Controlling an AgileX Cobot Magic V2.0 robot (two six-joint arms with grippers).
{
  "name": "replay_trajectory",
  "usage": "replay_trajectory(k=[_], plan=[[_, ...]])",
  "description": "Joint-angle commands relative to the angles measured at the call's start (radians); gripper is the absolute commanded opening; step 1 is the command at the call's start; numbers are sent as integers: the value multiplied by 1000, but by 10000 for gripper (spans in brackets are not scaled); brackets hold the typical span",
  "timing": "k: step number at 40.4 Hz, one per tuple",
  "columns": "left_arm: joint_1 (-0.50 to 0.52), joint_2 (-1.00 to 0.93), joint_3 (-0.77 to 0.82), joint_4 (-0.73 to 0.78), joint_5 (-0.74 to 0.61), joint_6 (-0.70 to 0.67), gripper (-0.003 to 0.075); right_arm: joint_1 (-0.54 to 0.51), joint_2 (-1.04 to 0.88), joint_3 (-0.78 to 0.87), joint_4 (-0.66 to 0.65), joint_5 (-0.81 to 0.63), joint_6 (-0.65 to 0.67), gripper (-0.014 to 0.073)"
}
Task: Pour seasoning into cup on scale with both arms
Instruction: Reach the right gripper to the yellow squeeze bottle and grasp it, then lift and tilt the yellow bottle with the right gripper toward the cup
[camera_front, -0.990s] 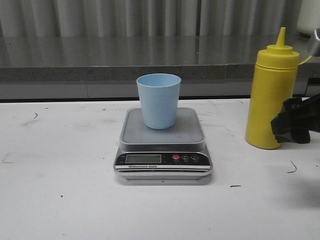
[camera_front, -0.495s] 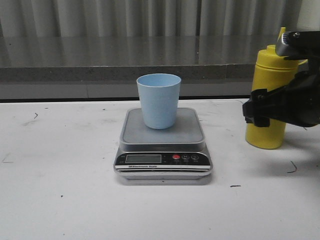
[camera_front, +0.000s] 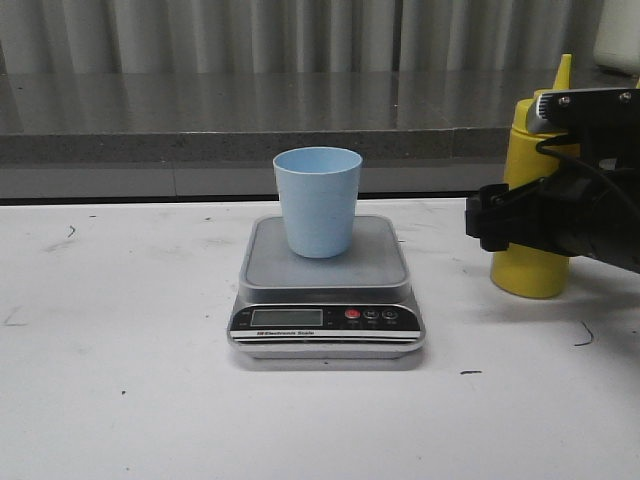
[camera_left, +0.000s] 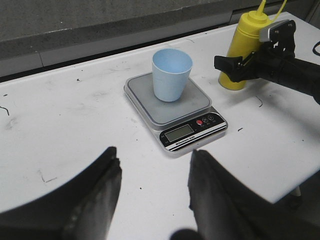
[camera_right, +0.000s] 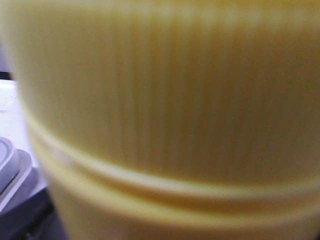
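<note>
The light blue cup (camera_front: 317, 200) stands upright on the silver-grey scale (camera_front: 375, 265) at the table's middle. The yellow seasoning bottle (camera_front: 525, 275) stands upright on the table to the right of the scale. My right gripper (camera_front: 485, 222) is open and reaches in from the right at the bottle's mid height, with its near finger across the front of the bottle. The right wrist view is filled by the bottle's ribbed cap (camera_right: 170, 100). My left gripper (camera_left: 155, 155) is open and empty, above the table in front of the scale (camera_left: 197, 102) and cup (camera_left: 171, 75).
A grey counter ledge (camera_front: 200, 145) runs along the back of the white table (camera_front: 120, 350). The table's front edge shows in the left wrist view. A corner of the scale (camera_right: 10, 165) shows beside the bottle in the right wrist view.
My right gripper has come in from the right edge and moved left around the bottle. The bottle, cup and scale have not moved.
</note>
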Motion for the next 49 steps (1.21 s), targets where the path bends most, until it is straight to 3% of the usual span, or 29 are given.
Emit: replay_trajectory(k=[1, 5, 13, 23, 28, 35, 42, 49], plan=[[-6, 8, -26, -3, -73, -3, 313, -4, -42, -20, -2, -100, 1, 457], [-6, 8, -26, -3, -73, -3, 313, -4, -44, -20, -2, -104, 1, 344], [-6, 8, -26, -3, -73, -3, 313, -4, -85, -18, -2, -66, -2, 346], [-6, 8, -26, -3, -73, -3, 313, -4, -274, -24, -3, 161, -74, 346], [-6, 8, -26, -3, -73, -3, 313, -4, -372, -54, -22, 351, -175, 346], [-6, 8, -26, -3, -73, -3, 313, -4, -467, -171, -112, 763, -367, 346], [-6, 8, -26, -3, -73, -3, 313, 9, -475, -356, -251, 1178, -466, 346], [-6, 8, -26, -3, -73, -3, 313, 80, -474, -488, -479, 1372, -478, 346]])
